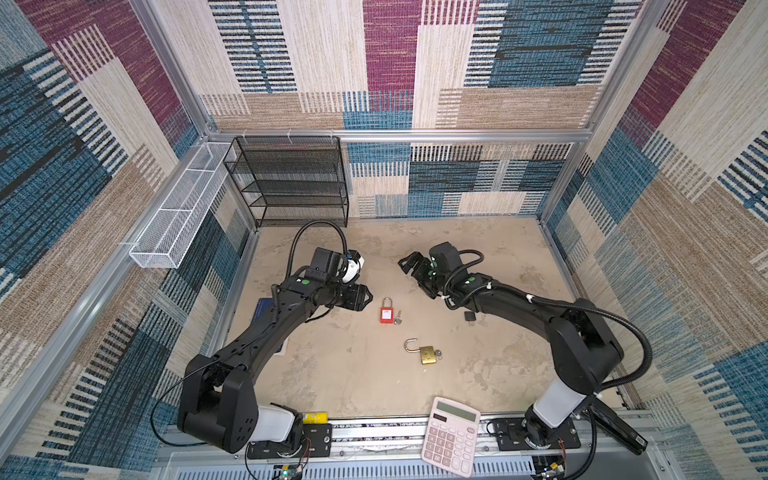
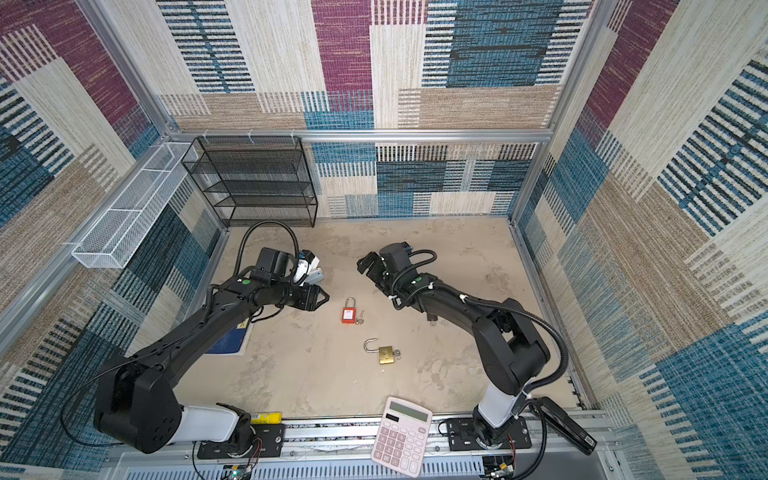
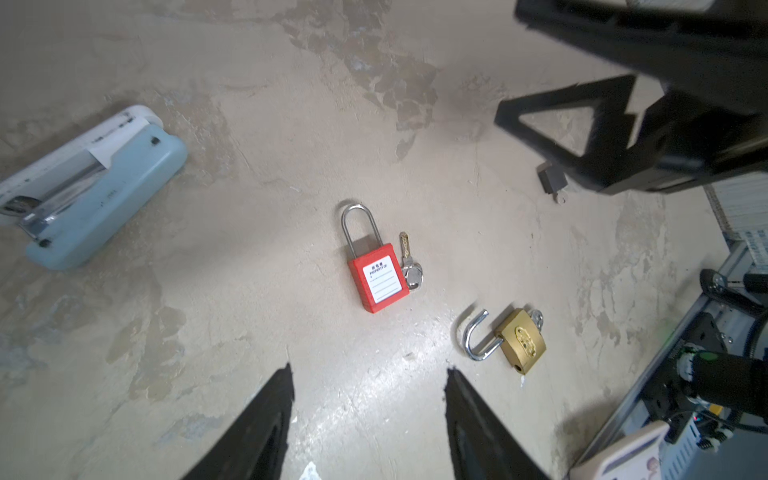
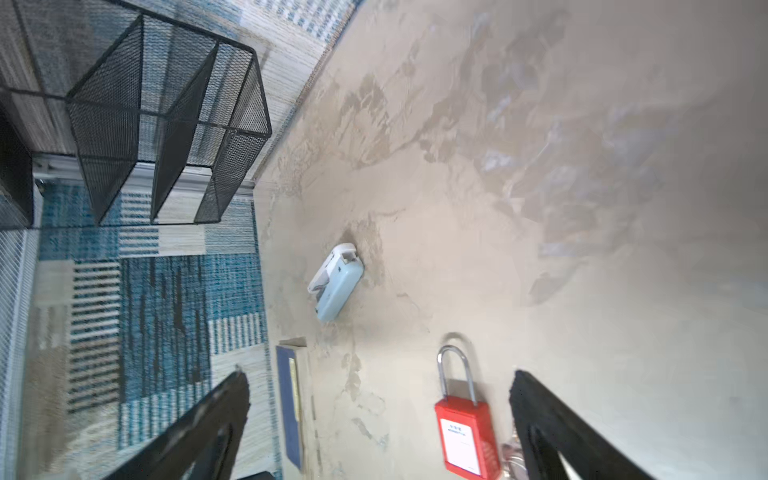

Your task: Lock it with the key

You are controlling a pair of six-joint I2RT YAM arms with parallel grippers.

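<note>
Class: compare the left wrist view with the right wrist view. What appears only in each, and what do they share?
Only the left wrist view shows the brass padlock, shackle swung open, and a corner of the pink calculator. Only the right wrist view shows the black mesh rack and the blue book. Both show the red padlock, shackle closed, the key beside it (barely in the right wrist view), and the light blue stapler.
</note>
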